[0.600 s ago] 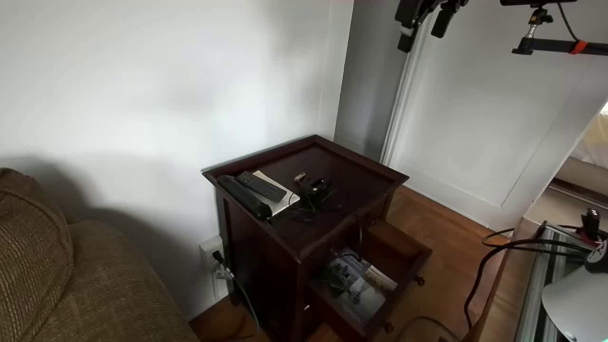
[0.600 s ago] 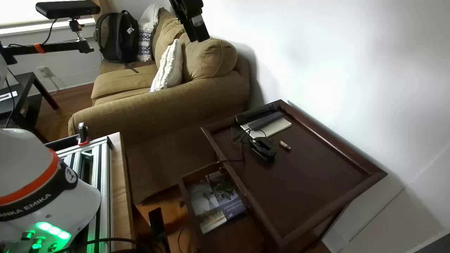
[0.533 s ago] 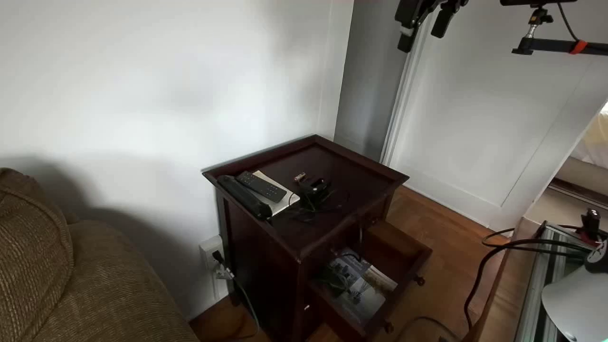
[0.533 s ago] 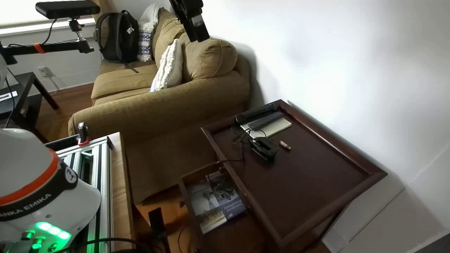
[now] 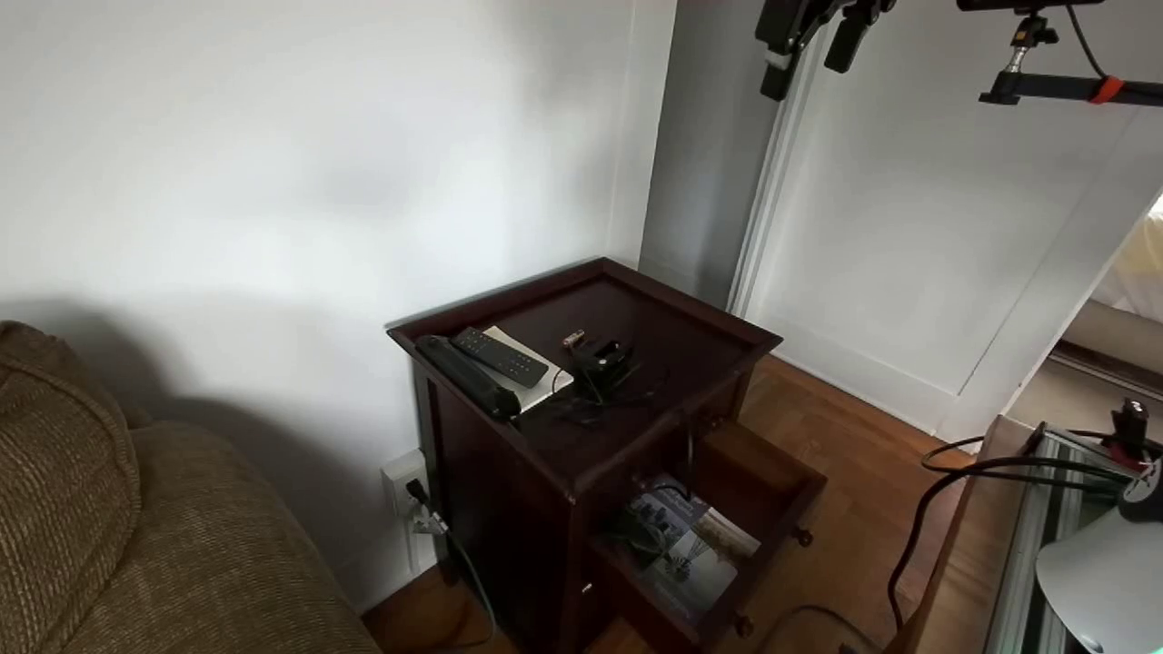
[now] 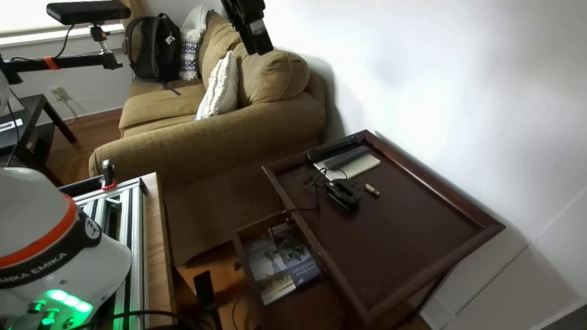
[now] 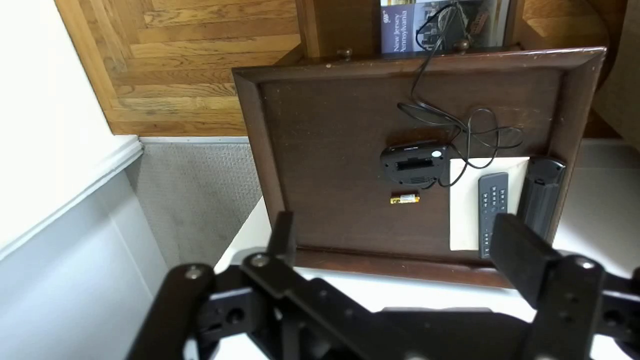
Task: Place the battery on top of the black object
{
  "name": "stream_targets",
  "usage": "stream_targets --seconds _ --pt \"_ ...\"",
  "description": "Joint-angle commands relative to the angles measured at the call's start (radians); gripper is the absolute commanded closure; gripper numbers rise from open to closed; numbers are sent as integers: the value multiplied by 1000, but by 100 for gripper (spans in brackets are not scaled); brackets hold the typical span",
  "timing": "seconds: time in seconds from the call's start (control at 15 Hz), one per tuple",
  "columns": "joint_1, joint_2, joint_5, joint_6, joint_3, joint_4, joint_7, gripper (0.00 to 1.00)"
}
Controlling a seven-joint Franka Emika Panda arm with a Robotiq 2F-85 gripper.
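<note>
The gripper [image 5: 807,77] hangs high, jaws wide apart. On the side table [image 7: 340,150], the battery [image 7: 405,199] lies beside the black gadget [image 7: 414,172].

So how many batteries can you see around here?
1: the battery lies on the cabinet, beside the black object but not touching it. Others could be hidden under things in the drawer.
</note>
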Motion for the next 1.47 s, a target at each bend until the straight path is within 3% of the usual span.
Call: stream_targets --seconds 0.0,0.67,0.73,1.0,1.27,1.4 --pt "15 3 -11 -5 -13 3 9 0" --pt "15 3 -11 -5 -13 3 9 0" --pt "-24 34 -47 44 11 -11 65 0" --pt "-69 144 -41 267 -4 -33 176 0" --pt "-127 349 -17 550 1 -36 276 0" --pt "-150 469 -3 636 3 -10 321 0"
